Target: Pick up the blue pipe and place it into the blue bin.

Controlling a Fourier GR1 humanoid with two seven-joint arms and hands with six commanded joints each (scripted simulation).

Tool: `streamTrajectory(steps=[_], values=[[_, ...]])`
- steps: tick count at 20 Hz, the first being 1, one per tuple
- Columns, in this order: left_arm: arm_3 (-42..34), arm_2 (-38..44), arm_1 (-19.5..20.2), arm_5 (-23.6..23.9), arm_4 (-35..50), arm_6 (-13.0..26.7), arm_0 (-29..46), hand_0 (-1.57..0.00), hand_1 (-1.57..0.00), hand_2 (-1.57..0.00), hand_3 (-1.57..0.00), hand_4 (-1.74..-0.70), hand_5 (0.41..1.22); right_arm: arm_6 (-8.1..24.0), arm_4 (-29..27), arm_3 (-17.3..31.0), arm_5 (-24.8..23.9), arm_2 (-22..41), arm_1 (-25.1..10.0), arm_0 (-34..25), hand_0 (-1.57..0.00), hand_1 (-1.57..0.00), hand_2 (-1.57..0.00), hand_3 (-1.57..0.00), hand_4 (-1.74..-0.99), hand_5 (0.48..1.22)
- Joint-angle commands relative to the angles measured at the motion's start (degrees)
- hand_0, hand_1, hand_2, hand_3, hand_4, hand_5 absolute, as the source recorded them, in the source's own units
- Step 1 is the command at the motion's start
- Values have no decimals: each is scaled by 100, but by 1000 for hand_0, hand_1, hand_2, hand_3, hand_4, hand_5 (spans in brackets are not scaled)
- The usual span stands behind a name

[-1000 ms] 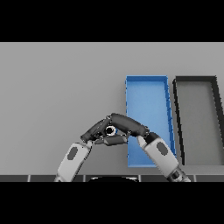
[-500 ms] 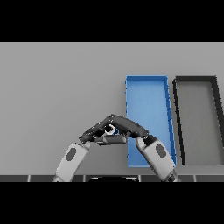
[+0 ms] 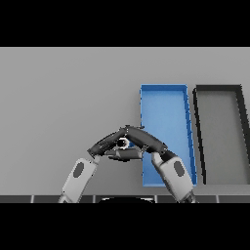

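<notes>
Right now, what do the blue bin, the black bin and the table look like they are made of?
Blue bin: likely rigid plastic, judging by its even matte colour and thin straight walls. Black bin: same shape, dark matte walls and a grey floor, probably plastic too. Table: a flat, uniform grey, dull surface with no grain or gloss; its material cannot be told.

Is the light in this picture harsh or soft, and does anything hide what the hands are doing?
Head view: soft, even light, no glare on the grey table; the open blue bin and black bin show only faint shading; the dark left hand and right hand meet and mostly cover the small blue pipe.
</notes>
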Motion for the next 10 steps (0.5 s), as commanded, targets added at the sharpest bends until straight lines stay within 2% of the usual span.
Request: streamTrajectory(steps=[1, 3, 5, 6, 7, 8, 9, 10], values=[[25, 18, -32, 40, 2, 102, 18, -64, -59, -58, -45, -974, 607, 1, 35, 19, -13, -22, 33, -19, -1570, -1570, -1570, -1570, -1499, 1220], [4, 22, -26, 52, 7, 151, 67, -40, -38, -37, -29, -968, 557, -33, 5, -15, 4, -88, 81, -19, -1571, -1571, -1571, -1570, -1498, 1220], [83, 22, -56, 97, -20, 150, 91, -25, -24, -23, -18, -970, 531, 141, -94, -7, -62, -181, 236, -108, -1571, -1571, -1571, -1571, -1497, 1221], [43, -22, -89, 141, -54, 168, 113, -20, -19, -18, -14, -971, 519, 298, -236, -31, -47, -254, 307, -165, -1571, -1571, -1571, -1571, -1496, 1221], [55, -51, -129, 189, -100, 263, 55, -16, -15, -14, -11, -969, 512, 578, -368, -41, -59, -373, 367, -303, -1571, -1571, -1571, -1571, -1495, 1221], [63, -82, -109, 215, -149, 178, 86, -13, -12, -11, -9, -968, 501, 812, -510, -37, -94, -499, 447, -466, -1571, -1571, -1571, -1571, -1495, 1221], [82, -43, -94, 213, -134, 275, 34, -10, -9, -9, -7, -971, 493, 1059, -817, -142, -200, -681, 495, -665, -1571, -1571, -1571, -1571, -1494, 1221], [139, 5, -110, 185, -84, 371, -39, -8, -7, -7, -5, -973, 489, 1169, -1062, -163, -310, -839, 519, -810, -1571, -1571, -1571, -1571, -1494, 1221]])
